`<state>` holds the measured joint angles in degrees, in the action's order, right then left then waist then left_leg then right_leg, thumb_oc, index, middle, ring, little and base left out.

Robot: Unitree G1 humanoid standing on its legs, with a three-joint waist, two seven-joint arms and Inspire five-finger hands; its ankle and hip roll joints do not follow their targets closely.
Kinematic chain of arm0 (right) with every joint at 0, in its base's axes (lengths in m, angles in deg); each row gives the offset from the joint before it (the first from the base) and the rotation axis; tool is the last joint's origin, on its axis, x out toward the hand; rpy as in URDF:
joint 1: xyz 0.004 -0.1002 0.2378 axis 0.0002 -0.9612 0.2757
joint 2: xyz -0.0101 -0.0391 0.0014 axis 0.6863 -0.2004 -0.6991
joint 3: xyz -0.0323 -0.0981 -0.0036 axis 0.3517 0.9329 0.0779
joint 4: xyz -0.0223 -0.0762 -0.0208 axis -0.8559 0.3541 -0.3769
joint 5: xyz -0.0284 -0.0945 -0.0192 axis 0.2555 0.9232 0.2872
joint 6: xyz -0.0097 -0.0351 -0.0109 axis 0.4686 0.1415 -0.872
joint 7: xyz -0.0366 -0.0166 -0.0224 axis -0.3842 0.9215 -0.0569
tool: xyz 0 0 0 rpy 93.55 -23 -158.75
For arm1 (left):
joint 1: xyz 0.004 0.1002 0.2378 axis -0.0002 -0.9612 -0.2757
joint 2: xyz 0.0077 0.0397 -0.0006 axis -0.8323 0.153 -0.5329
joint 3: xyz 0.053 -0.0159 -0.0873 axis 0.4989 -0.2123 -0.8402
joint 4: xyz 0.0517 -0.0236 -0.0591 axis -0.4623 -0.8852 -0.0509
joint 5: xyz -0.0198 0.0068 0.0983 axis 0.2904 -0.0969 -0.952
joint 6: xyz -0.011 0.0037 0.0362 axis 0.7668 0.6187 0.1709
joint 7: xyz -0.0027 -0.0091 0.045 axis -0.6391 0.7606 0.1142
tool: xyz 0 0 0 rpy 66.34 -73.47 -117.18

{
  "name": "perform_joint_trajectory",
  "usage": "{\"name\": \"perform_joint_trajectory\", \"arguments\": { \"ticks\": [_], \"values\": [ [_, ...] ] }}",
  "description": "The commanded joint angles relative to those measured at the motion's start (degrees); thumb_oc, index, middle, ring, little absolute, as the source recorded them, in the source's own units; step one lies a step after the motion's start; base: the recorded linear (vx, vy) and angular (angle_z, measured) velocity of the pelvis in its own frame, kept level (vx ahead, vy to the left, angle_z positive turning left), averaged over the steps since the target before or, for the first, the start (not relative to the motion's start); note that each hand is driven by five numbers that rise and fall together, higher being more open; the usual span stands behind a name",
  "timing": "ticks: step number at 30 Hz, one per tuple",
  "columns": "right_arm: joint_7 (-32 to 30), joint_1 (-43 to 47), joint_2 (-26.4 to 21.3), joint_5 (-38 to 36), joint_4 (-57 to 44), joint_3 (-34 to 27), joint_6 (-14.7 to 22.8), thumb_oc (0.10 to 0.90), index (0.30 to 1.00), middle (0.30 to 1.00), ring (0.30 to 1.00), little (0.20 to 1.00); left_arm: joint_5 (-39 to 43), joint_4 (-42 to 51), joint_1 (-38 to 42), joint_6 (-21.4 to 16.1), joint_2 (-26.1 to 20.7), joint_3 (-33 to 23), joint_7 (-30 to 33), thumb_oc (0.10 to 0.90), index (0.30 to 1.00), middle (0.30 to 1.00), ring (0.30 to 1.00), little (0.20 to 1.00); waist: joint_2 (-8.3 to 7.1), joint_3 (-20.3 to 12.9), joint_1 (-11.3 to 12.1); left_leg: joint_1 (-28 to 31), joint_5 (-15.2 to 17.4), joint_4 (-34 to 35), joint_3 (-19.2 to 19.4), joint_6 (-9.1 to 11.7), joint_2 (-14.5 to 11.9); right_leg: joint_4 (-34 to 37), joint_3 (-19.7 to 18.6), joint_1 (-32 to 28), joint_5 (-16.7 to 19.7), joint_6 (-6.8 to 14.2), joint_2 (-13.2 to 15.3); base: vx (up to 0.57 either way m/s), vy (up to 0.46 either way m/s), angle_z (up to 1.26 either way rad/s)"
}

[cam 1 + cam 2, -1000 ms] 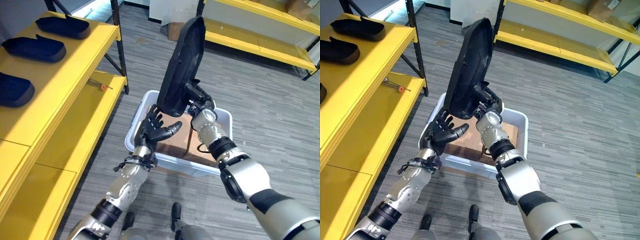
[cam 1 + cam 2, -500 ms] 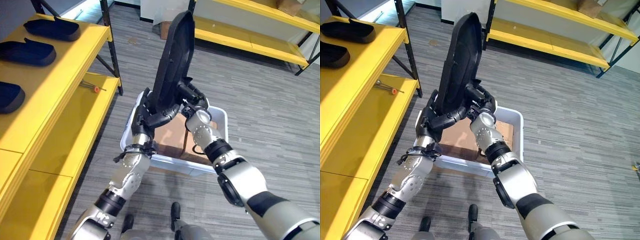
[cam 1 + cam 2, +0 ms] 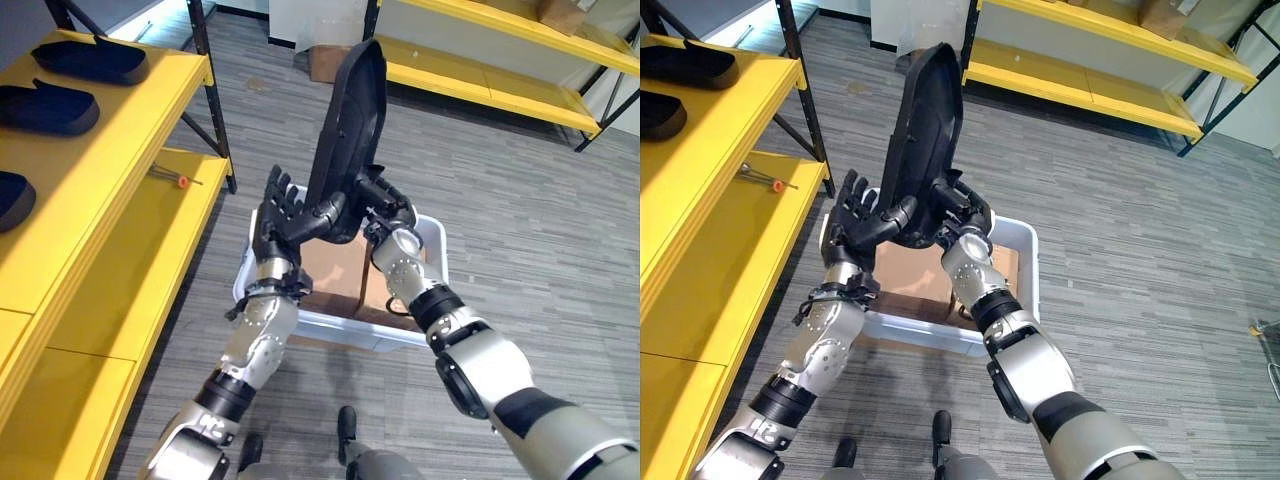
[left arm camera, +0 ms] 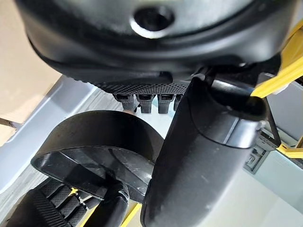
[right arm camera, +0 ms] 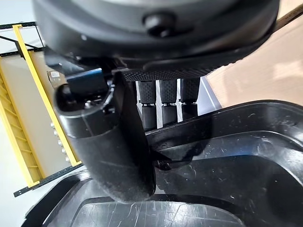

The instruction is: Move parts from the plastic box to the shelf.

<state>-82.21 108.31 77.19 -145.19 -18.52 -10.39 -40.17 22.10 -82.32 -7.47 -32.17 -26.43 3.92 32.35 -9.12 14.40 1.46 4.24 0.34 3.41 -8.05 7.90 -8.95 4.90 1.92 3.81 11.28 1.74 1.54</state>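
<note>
A long black shell-shaped part (image 3: 350, 130) stands upright above the white plastic box (image 3: 438, 238). My right hand (image 3: 388, 212) is shut on its lower end; in the right wrist view the thumb (image 5: 113, 142) lies over the part's rim (image 5: 213, 161). My left hand (image 3: 280, 215) is at the part's left side, open, with its fingers pointing up and the thumb (image 4: 203, 156) touching the shell (image 4: 94, 142). The yellow shelf (image 3: 130, 150) stands to the left.
Three black parts (image 3: 90, 60) (image 3: 45, 105) (image 3: 10, 195) lie on the shelf's top level. A small orange-tipped tool (image 3: 175, 178) lies on the lower level. Brown cardboard (image 3: 335, 275) lines the box. Another yellow rack (image 3: 480, 80) stands behind.
My left hand has come up from under the part to its left side, and its fingers now point up. The right hand keeps its hold. The camera has shifted.
</note>
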Motion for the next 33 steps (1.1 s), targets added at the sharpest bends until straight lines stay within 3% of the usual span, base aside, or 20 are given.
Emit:
{"name": "perform_joint_trajectory", "arguments": {
  "ticks": [1,2,3,5,22,26,27,28,29,33],
  "values": [
    [2.44,0.79,1.09,1.2,-2.62,0.83,6.95,0.4,0.3,0.3,0.3,0.3,-3.33,-2.43,4.27,-5.55,1.19,1.63,-1.45,0.602,0.583,0.583,0.583,0.583,-1.52,-14.79,-0.93,2.69,2.6,1.59,2.37,-3.72,-1.24,-0.71,0.68,-2.86,-5.54,7.01,7.17,0.0,0.0,0.0],
    [2.47,1.0,1.2,1.18,-2.37,0.79,6.93,0.4,0.3,0.3,0.3,0.3,-3.16,-2.39,4.08,-5.46,1.33,1.87,-1.6,0.606,0.588,0.588,0.588,0.588,-1.51,-14.8,-0.93,2.7,2.63,1.59,2.37,-3.74,-1.22,-0.68,0.67,-2.9,-5.54,6.99,7.16,0.0,0.0,0.0],
    [2.46,1.05,1.28,1.21,-2.33,0.84,6.95,0.4,0.3,0.3,0.3,0.3,-3.04,-2.45,3.96,-5.35,1.45,2.11,-1.76,0.498,0.437,0.437,0.437,0.437,-1.53,-14.8,-0.93,2.71,2.65,1.59,2.39,-3.75,-1.2,-0.7,0.64,-2.87,-5.57,6.98,7.13,0.0,0.0,0.0],
    [2.29,1.27,1.33,1.31,-2.31,0.76,7.0,0.4,0.3,0.3,0.3,0.3,-2.87,-2.75,3.85,-5.01,1.62,2.66,-1.97,0.4,0.3,0.3,0.3,0.3,-1.47,-14.79,-1.0,2.7,2.57,1.59,2.37,-3.76,-1.17,-0.73,0.61,-2.89,-5.57,6.97,7.12,0.0,0.0,0.0],
    [2.46,1.24,0.8,1.6,-1.83,0.47,6.81,0.4,0.3,0.3,0.3,0.3,-2.39,-3.11,2.37,-3.35,1.43,4.76,-4.02,0.4,0.3,0.3,0.3,0.3,-0.94,-14.58,-1.1,2.81,2.61,1.59,2.41,-3.9,-1.11,-0.81,0.62,-2.92,-5.57,6.97,7.15,0.0,-0.001,-0.01],
    [3.5,-0.7,0.26,2.29,-6.38,1.83,6.86,0.4,0.3,0.3,0.3,0.3,-2.32,-2.04,1.39,-3.54,0.8,3.47,-4.01,0.4,0.3,0.3,0.3,0.3,-0.88,-14.3,-1.11,2.73,2.57,1.59,2.41,-3.93,-1.01,-0.86,0.65,-2.84,-5.62,7.0,7.2,0.0,0.0,0.0],
    [3.97,-1.62,-0.25,2.65,-8.2,2.55,6.84,0.678,0.69,0.69,0.69,0.69,-2.48,-1.64,0.94,-3.49,0.54,2.95,-4.05,0.4,0.3,0.3,0.3,0.3,-0.87,-14.18,-1.15,2.68,2.5,1.59,2.42,-3.95,-0.98,-0.96,0.64,-2.78,-5.65,7.01,7.24,0.0,0.0,0.0],
    [3.95,-1.68,-0.25,2.66,-8.25,2.59,6.83,0.871,0.959,0.959,0.959,0.959,-2.48,-1.62,0.9,-3.48,0.55,2.94,-4.05,0.4,0.3,0.3,0.3,0.3,-0.85,-14.21,-1.16,2.68,2.5,1.59,2.42,-3.95,-0.98,-0.97,0.64,-2.77,-5.65,7.01,7.24,0.0,0.0,0.0],
    [4.22,-2.52,-0.71,2.91,-10.11,3.01,6.93,0.9,1.0,1.0,1.0,1.0,-2.67,-1.14,0.45,-3.49,0.19,2.44,-4.04,0.4,0.3,0.3,0.3,0.3,-0.85,-14.17,-1.18,2.66,2.52,1.59,2.38,-3.98,-0.97,-0.97,0.67,-2.76,-5.66,7.02,7.27,0.0,0.0,0.0],
    [6.14,-8.94,-3.68,2.79,-20.68,4.96,7.16,0.9,1.0,1.0,1.0,1.0,-3.27,1.55,-2.59,-3.2,-0.79,-0.61,-4.1,0.4,0.3,0.3,0.3,0.3,-0.78,-13.97,-1.52,2.59,2.55,1.59,2.51,-4.05,-0.9,-1.0,0.72,-2.69,-5.76,7.05,7.4,0.0,0.0,0.0]
  ]
}}
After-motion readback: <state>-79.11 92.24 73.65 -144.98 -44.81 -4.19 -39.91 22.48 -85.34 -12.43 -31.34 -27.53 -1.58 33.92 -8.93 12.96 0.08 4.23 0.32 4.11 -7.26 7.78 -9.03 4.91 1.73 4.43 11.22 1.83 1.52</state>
